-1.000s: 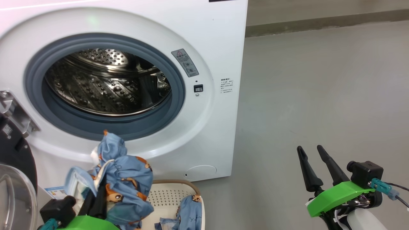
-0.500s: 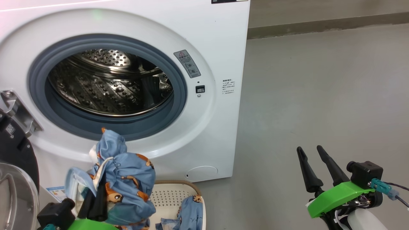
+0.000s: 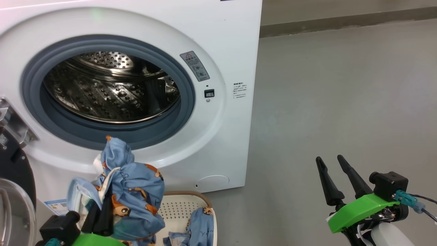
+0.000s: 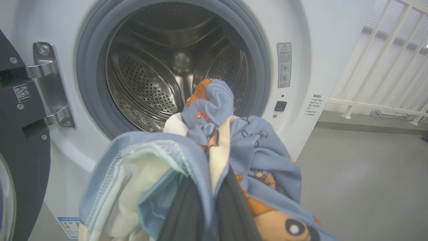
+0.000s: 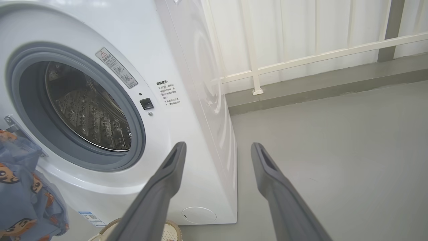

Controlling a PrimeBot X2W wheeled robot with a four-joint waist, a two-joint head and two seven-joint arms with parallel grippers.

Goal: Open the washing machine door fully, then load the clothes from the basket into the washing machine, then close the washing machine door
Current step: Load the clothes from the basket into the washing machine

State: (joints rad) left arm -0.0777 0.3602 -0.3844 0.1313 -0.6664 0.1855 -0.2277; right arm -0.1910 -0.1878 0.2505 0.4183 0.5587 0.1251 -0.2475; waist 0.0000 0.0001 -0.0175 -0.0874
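Left pincer (image 3: 102, 213) is pressed together on a bunch of the clothes (image 3: 136, 191), light-blue fabric printed with orange-brown bear faces and some cream parts. The bunch hangs above the basket, in front of the lower rim of the washer's opening. In the left wrist view the cloth drapes over both dark fingers, and its top tuft stands before the mouth of the drum. Right pincer (image 3: 330, 159) is spread wide and holds nothing. It sits over the grey floor (image 3: 341, 102), well to the right of the machine, with its fingers pointing up.

The white washing machine (image 3: 225, 41) stands on that floor. Its round opening is uncovered, ringed by a grey rubber gasket (image 3: 186, 102), and the perforated steel drum (image 3: 109, 89) behind it has no laundry in it. The washing machine door (image 3: 15, 167) is swung out to the left on a metal hinge (image 3: 13, 124), and its black rim and part of its clear glass bowl show at the left edge.

The basket (image 3: 177, 210), cream-white and perforated with a brown rim, sits on the floor just before the machine's lower front. A second garment (image 3: 201, 225) of the same bear print lies inside it against the right wall. A small blue label sticker (image 3: 56, 206) is on the machine's lower left front, and a grey warning sticker (image 3: 194, 66) is beside the gasket at the upper right.
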